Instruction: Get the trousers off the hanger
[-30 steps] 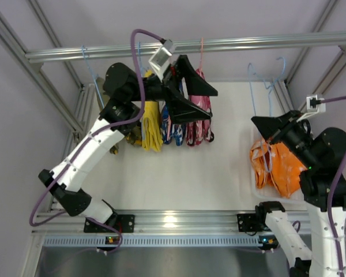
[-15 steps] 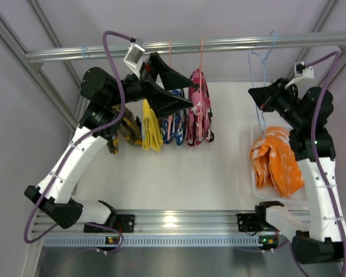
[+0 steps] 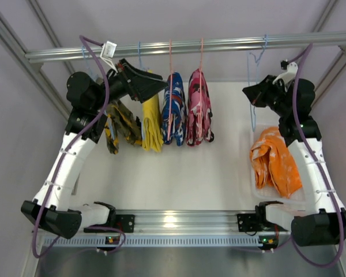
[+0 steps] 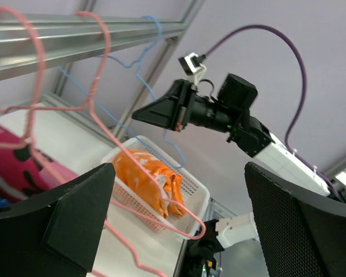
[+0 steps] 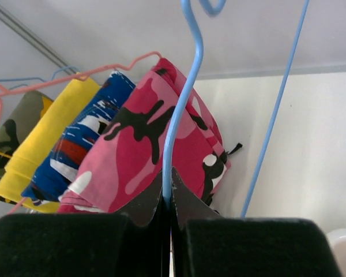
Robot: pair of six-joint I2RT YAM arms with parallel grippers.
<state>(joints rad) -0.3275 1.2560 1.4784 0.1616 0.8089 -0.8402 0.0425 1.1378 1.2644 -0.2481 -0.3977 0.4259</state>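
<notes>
**Right fingers (image 5: 139,208) clamped on the empty hanger (image 5: 182,109)**

Up it's gone to the rail (image 3: 219,43), hook at the bar, while the orange trousers (image 3: 274,161) lie below in the basket (image 3: 255,190). Removal looks done. The left gripper (image 3: 155,86), jaws gaping, has swung leftward.

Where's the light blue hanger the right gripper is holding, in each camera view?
Top external: the hanger hangs upper right, from the rail.
Left wrist: upper middle, hooked over the rail.
Right wrist: centre, pinched between the fingers.
Shared landmark: the pink camouflage trousers.
</notes>
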